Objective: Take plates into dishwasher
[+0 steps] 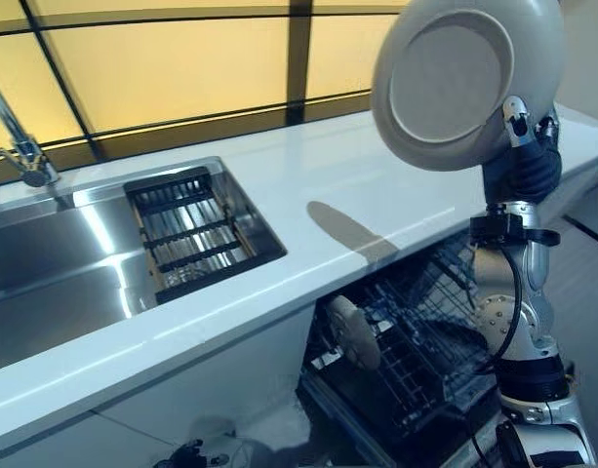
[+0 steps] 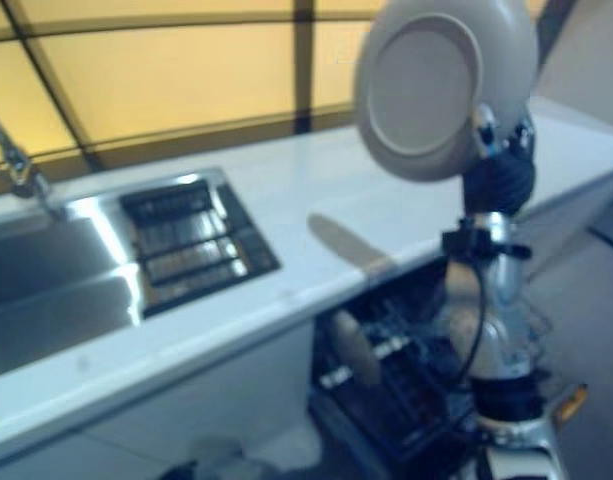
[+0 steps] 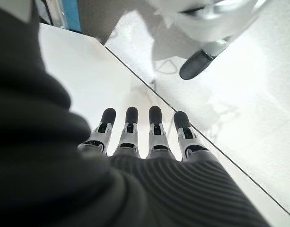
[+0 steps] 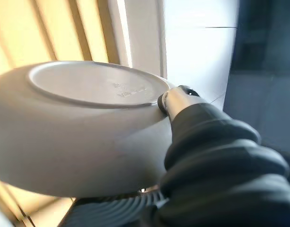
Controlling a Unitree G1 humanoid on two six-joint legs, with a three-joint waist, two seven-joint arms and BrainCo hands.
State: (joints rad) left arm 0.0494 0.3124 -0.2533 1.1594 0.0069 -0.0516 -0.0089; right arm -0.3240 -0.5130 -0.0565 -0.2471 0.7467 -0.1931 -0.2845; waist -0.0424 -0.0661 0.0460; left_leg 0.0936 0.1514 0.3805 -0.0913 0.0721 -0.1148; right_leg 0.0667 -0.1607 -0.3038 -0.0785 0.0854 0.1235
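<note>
Right hand (image 1: 529,136) pinches plate (image 1: 455,73) rim, seemingly clear above counter (image 1: 279,195).

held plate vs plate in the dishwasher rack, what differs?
The held plate is up above the counter, pinched by the right hand, its underside towards the camera. The racked plate stands on edge in the dishwasher rack below, untouched and looking smaller. Both are round and pale.

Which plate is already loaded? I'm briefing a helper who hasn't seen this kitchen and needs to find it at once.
Start at the white countertop with the steel sink; below its front edge the dishwasher's dark wire rack is pulled out. The loaded plate stands on edge at the rack's left end. Unlike the raised plate gripped by the right hand above the counter, it sits low among the wires.
</note>
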